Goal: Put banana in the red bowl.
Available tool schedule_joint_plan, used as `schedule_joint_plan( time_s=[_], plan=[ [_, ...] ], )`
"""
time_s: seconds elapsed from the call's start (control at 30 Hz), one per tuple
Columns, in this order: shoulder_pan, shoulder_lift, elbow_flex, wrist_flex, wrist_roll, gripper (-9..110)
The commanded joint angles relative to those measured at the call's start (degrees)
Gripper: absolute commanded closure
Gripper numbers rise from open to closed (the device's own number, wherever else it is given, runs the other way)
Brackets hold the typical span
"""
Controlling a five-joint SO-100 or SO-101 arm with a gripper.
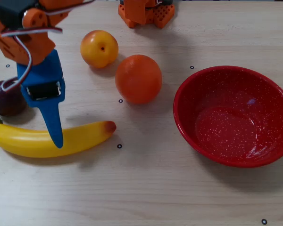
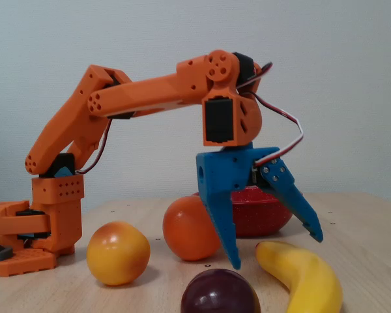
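Note:
The yellow banana lies along the table's left front in the overhead view, its reddish tip pointing toward the middle. My blue gripper hangs open over its middle, and one finger crosses the fruit. In the fixed view the gripper stands with its jaws spread. The left fingertip is low near the table beside the banana, and the right fingertip is higher on its other side. Nothing is held. The red bowl with white speckles sits empty at the right; in the fixed view the red bowl is partly hidden behind the gripper.
An orange lies between banana and bowl, with a peach behind it. A dark plum sits just beyond the banana's stem end, partly under the arm. The orange arm base stands at the table's far edge.

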State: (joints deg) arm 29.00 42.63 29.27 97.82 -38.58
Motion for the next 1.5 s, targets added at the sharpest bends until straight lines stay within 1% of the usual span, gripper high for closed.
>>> schedule_joint_plan(
  time_s=[0.0, 0.23, 0.67, 1.47],
  plan=[
    [-1.49, 2.2, -7.56, -0.62, -1.76, 58],
    [-2.29, -2.55, -13.1, -1.58, -3.43, 58],
    [-2.81, -8.53, -17.84, -5.45, -5.71, 59],
    [-3.08, -9.84, -14.15, -10.55, -7.47, 61]
  ],
)
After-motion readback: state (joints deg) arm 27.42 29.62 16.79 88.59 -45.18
